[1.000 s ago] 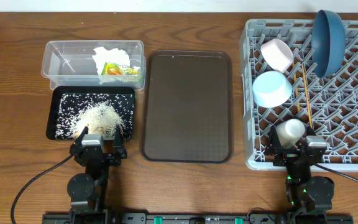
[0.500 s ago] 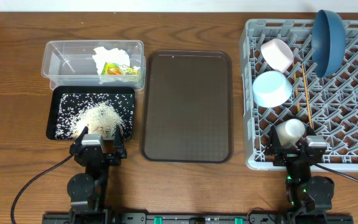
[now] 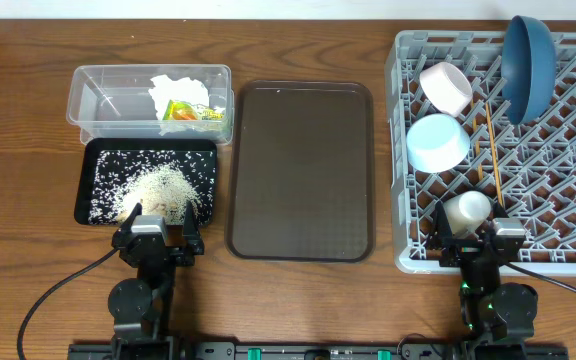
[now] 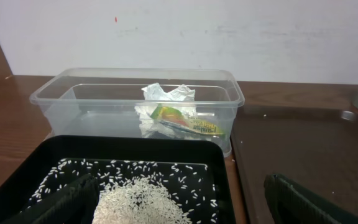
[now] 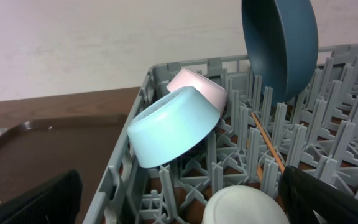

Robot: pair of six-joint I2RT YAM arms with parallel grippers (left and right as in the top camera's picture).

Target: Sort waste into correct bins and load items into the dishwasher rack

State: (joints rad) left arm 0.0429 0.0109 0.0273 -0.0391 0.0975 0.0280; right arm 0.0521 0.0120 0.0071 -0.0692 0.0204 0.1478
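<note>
Overhead, both pincers sit spread wide and empty. The left pincer is just short of the black tray of rice grains. My left wrist view shows, in the clear tub beyond, the snack wrapper under crumpled tissue. Just ahead of the right pincer the pale cup lies in the grey rack. Farther on, the light blue bowl leans against the cream bowl, with a chopstick and the upright dark blue plate to its right.

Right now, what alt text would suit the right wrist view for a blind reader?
A light blue bowl lies tilted in the grey rack, a cream bowl behind it and a blue plate upright at the back. A chopstick, a cup and the open right gripper fill the foreground.
</note>
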